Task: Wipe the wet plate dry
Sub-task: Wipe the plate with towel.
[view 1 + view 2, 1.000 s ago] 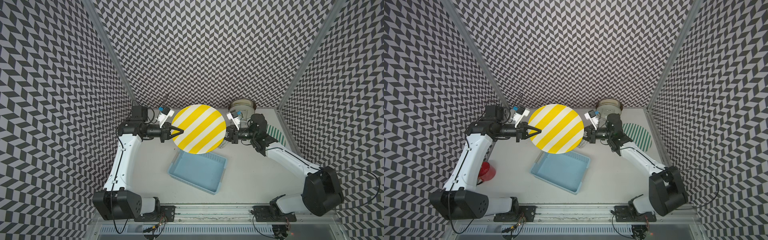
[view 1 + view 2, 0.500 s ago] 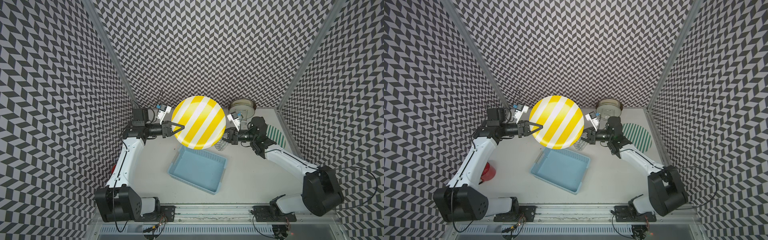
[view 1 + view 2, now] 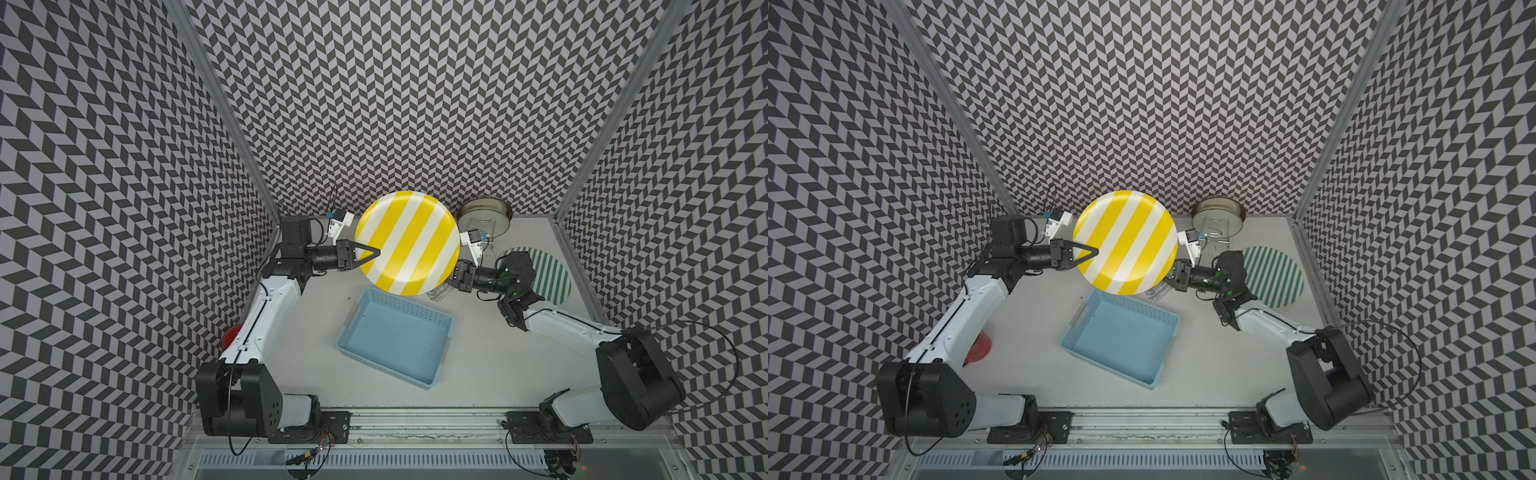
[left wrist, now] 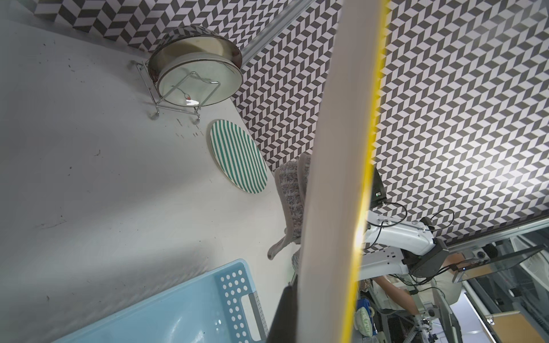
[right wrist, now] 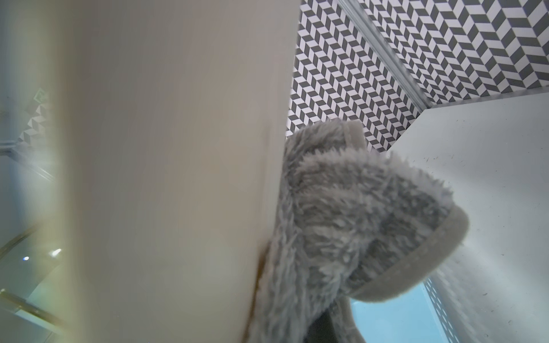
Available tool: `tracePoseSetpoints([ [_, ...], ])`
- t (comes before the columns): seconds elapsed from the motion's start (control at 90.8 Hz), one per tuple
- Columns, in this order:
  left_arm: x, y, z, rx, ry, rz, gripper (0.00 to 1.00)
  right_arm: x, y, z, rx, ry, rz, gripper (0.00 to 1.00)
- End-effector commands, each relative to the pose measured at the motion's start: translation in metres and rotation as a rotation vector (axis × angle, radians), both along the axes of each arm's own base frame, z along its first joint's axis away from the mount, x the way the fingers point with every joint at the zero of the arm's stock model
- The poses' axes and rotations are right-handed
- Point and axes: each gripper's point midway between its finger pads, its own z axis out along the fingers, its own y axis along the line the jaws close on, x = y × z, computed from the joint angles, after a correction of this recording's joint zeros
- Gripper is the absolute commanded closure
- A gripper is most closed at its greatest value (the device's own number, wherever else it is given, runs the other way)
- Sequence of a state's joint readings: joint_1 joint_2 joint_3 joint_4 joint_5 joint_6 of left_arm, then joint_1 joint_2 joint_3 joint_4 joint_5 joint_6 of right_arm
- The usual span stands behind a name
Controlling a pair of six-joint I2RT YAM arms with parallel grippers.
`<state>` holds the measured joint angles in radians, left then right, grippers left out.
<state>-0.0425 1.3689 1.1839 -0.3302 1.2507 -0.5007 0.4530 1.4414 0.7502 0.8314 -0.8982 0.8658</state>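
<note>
Wiping the underside of the plate (image 3: 409, 243) now. My left gripper (image 3: 369, 254) is pinched tight on its rim and holds it in the air behind the basket (image 3: 409, 306), striped face tilted up toward the top cameras. My right gripper (image 3: 457, 275) is closed narrow on the cloth (image 5: 341, 222). The cloth is bunched against the plate's plain back, and a bit of it pokes out below the plate's lower edge in both top views.

To do this well, my call:
- Keep the left pinch firm and the wrist stiff. The push lands opposite the held rim and will lever the plate.
- Press lightly and sweep the back in overlapping passes, with the cloth spread rather than wadded.
- Stay clear of the basket wall below.
- The striped face likely needs a pass too. I can't tell from here whether it's wet.

Versus a second ago, the plate is at about the same height and its stripes run more upright. My left elbow has pulled in. The right gripper has barely moved, and both grips are unchanged.
</note>
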Motion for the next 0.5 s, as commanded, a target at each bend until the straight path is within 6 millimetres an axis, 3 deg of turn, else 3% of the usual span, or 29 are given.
tracePoseSetpoints([
  [0.0,0.034,0.007,-0.011,0.052,0.045,0.165,1.0,-0.027,-0.002,0.064,0.153,-0.237,-0.007,1.0],
  [0.242,0.041,0.001,-0.011,0.014,0.118,0.172,1.0,-0.032,-0.004,0.08,0.223,-0.281,-0.116,1.0],
  [0.485,0.043,-0.006,-0.015,-0.007,0.153,0.152,1.0,-0.025,0.006,0.082,0.197,-0.31,-0.325,1.0],
])
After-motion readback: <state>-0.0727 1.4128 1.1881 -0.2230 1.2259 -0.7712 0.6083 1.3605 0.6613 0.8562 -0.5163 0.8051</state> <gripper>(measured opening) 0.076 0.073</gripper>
